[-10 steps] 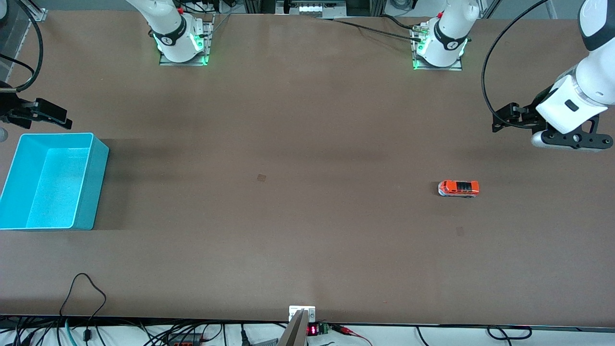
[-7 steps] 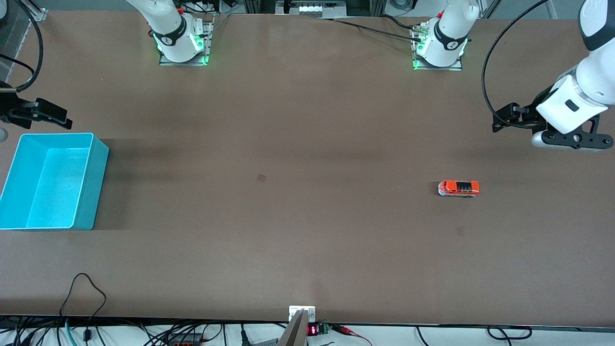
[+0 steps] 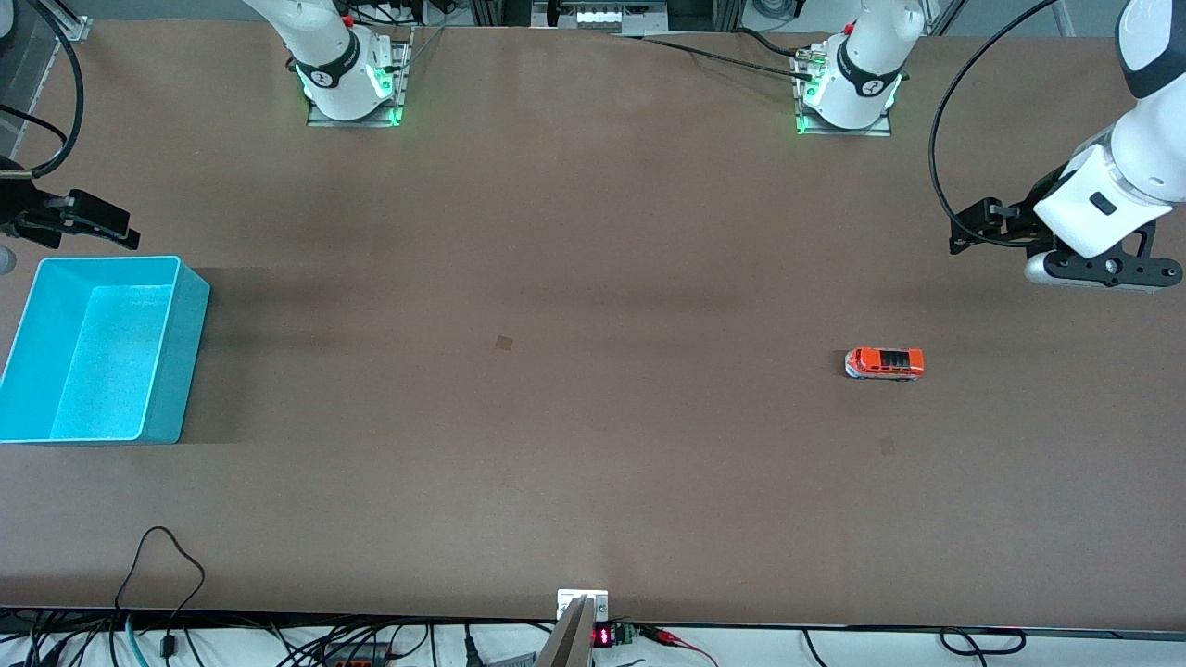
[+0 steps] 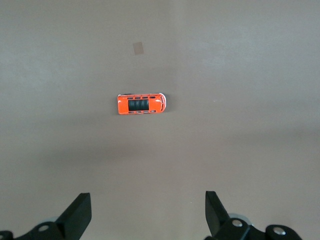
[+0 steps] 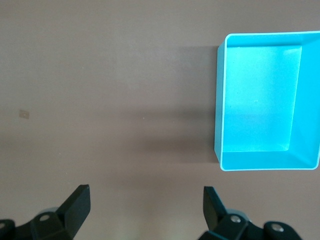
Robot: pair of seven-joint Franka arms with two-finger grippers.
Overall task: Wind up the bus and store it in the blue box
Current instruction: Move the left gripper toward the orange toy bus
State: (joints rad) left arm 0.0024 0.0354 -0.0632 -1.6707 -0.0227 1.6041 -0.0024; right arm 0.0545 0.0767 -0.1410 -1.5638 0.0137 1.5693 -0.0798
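The left gripper (image 4: 145, 215) has its fingers (image 4: 80, 212) spread wide with nothing between them, and it hangs in the air over the left arm's end of the counter (image 3: 593, 278), looking down on the bus (image 4: 141, 104). The right gripper (image 5: 142, 212) is the same — fingers (image 5: 77, 205) wide apart, empty — and it hovers over the right arm's end, just beside the blue box (image 5: 220, 100).

Nothing has changed over the last moment: both arms stay where they were, the bus (image 3: 885, 363) has not shifted, and the blue box (image 3: 185, 306) sits in the same spot (its textured bottom bare, nothing in it). So the task reads as not yet begun — no winding, no lift.

The bus stands on its wheels on the open counter, well apart from the box, which lies at the other end. My judgement is that the left gripper, being the one near the toy, has to come down on it first; the right arm waits by the box.
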